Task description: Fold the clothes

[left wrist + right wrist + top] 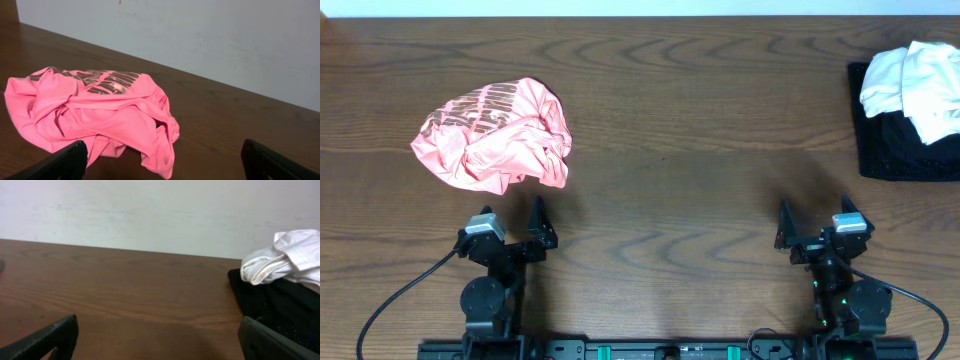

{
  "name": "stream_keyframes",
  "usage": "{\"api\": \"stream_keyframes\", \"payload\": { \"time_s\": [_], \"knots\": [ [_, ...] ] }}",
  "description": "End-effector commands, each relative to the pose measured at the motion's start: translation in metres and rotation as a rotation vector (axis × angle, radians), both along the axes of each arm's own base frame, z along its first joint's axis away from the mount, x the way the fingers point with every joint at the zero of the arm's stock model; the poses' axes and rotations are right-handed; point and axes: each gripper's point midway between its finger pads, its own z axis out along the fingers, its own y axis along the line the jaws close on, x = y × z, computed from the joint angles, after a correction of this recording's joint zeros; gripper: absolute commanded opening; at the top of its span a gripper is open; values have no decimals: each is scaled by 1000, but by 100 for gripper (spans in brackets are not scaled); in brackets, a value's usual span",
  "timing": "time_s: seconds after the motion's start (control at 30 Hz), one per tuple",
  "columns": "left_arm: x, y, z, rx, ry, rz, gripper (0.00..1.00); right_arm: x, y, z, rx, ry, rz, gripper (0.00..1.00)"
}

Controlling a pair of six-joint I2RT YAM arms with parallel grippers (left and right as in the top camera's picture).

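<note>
Dark wooden table (670, 150) fills my overhead view. A crumpled pink shirt (495, 135) lies in the upper left, and white clothes (915, 75) sit on a black cloth (890, 150) at the upper right. Low in the frame I see the left claw (512, 215) and right claw (816, 215), both spread wide and holding nothing.

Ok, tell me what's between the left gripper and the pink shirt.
Only bare table between the left gripper and the pink shirt, as the overhead view shows.

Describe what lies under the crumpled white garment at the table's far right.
The white garment rests on a black fabric item, whose near part shows. Its covered part, and anything between them, is hidden.
</note>
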Motion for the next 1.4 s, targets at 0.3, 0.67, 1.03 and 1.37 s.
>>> {"api": "stream_keyframes", "payload": {
  "time_s": [0.3,0.67,1.03,1.37],
  "knots": [
    [0,-11,-9,-144,29,-50,98,-6,27,29,113,-103,167,99],
    [17,-11,28,-148,198,-38,98,1,48,74,129,-25,291,99],
    [75,-6,54,-64,571,-33,98,96,88,86,239,366,549,99],
    [104,21,41,-99,671,38,98,160,133,45,485,591,819,99]
  ]
}}
